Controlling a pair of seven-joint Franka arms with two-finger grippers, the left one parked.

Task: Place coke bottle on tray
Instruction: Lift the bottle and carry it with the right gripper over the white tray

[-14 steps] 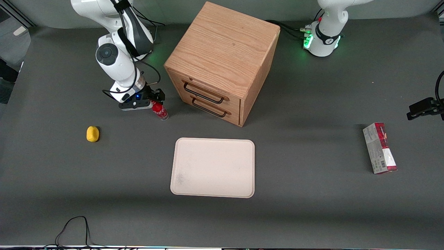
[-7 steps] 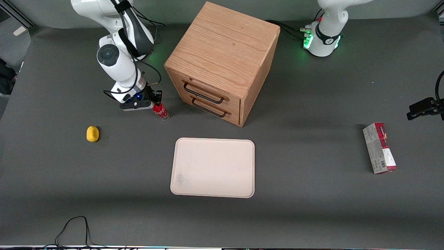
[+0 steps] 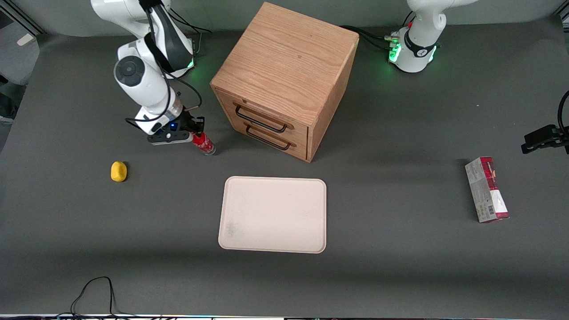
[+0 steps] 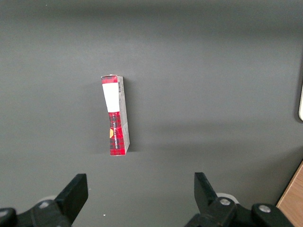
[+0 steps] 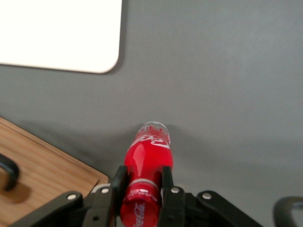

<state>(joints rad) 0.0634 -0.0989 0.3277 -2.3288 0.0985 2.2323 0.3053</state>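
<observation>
The coke bottle [image 3: 204, 144], small, slim and red with white lettering and a clear base, is tilted, its clear base low over the grey table. It stands in front of the wooden cabinet's drawers, toward the working arm's end. My gripper [image 3: 198, 133] is shut on its neck and cap. In the right wrist view the two black fingers [image 5: 118, 182] press on either side of the bottle [image 5: 147, 163] just below the cap. The cream tray [image 3: 273, 215] lies flat nearer the front camera than the bottle; one rounded corner of the tray [image 5: 61, 33] shows in the right wrist view.
The wooden two-drawer cabinet [image 3: 284, 75] stands beside the bottle; its edge [image 5: 42, 165] shows close to my gripper. A yellow lump [image 3: 118, 171] lies toward the working arm's end. A red-and-grey carton [image 3: 486, 189] lies toward the parked arm's end.
The arm's upper part has swung away from the cabinet and risen a little. The bottle, now in my gripper, has shifted slightly away from the cabinet.
</observation>
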